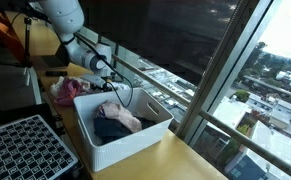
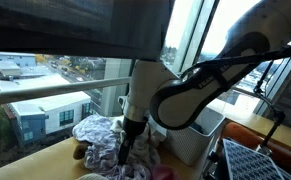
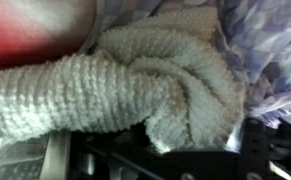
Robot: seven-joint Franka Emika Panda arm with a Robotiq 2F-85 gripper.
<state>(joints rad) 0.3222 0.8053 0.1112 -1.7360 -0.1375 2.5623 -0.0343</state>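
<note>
Item: terry towel (image 3: 155,85), bunched atop clothes pile (image 2: 95,130). Soft, light, limp; I would pinch its thick raised fold. My jaws: spread wide; starting to close or not, cannot tell.

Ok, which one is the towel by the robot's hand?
Find the big window, then the white bin on the table beside it. Next to the bin is a heap of cloths, with the gripper right over it. The towel is the pale, fuzzy, twisted one; its neighbours are smooth and coloured.
</note>
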